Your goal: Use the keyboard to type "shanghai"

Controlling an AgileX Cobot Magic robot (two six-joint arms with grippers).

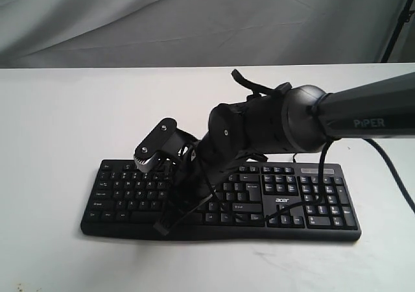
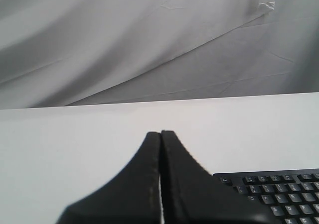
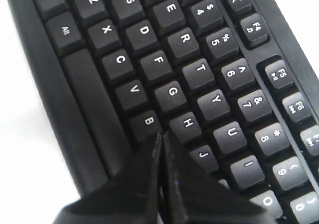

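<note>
The black keyboard [image 1: 283,202] with white legends and an "acer" logo lies on the white table. My right arm reaches across it from the right. The right gripper [image 1: 183,187] points down at the letter keys left of the middle. In the right wrist view the right gripper [image 3: 162,134] is shut with nothing in it. Its tips sit at the seam between the B and H keys of the keyboard [image 3: 169,50]; contact cannot be told. My left gripper [image 2: 160,133] is shut and empty over bare table, with the keyboard's Esc corner [image 2: 279,189] beside it. The exterior view does not show the left gripper.
The white table [image 1: 58,123] ends at a grey cloth backdrop [image 1: 194,19]. A black cable [image 1: 395,169] hangs from the right arm, and thin wires [image 1: 170,219] dangle over the keyboard's front. A dark stand leg [image 1: 399,19] is at the back right.
</note>
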